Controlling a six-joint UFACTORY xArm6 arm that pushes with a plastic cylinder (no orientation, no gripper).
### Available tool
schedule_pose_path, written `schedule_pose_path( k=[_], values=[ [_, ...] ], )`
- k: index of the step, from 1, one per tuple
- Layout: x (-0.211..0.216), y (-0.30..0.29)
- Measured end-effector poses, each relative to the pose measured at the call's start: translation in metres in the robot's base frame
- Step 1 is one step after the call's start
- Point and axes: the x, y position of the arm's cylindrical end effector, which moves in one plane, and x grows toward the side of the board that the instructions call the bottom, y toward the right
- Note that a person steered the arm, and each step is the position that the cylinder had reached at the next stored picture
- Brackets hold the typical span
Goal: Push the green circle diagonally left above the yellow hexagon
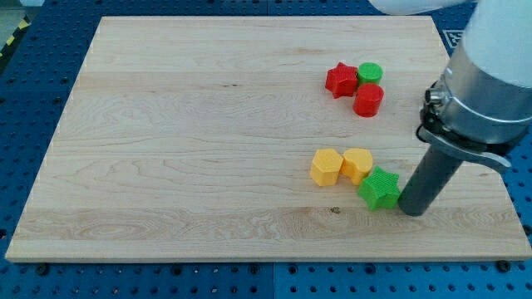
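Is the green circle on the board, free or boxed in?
On the board, boxed in: the green circle touches the red star and red cylinder. My tip is by the green star.

You see a pale wooden board (208, 124) with smooth, matt grain, small matt plastic blocks with ribbed, layered sides, like the green circle (370, 72), and my dark matt rod below a satin metal collar (478, 108)

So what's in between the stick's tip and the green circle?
In the camera view, the red round block sits on the way from my tip up to the green circle; the rest is bare board. The green star sits just left of my tip.
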Motion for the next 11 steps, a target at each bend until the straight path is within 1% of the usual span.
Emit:
schedule_pose_path(
  k=[2,3,4,5,6,7,8,9,11],
  values=[
    [0.000,-0.043],
    [0.002,-0.044],
    [-0.003,-0.020],
    [-0.018,-0.007],
    [-0.040,-0.007],
    [-0.067,-0.007],
    [-0.091,-0.023],
    [-0.112,-0.068],
    [-0.249,-0.120]
  ],
)
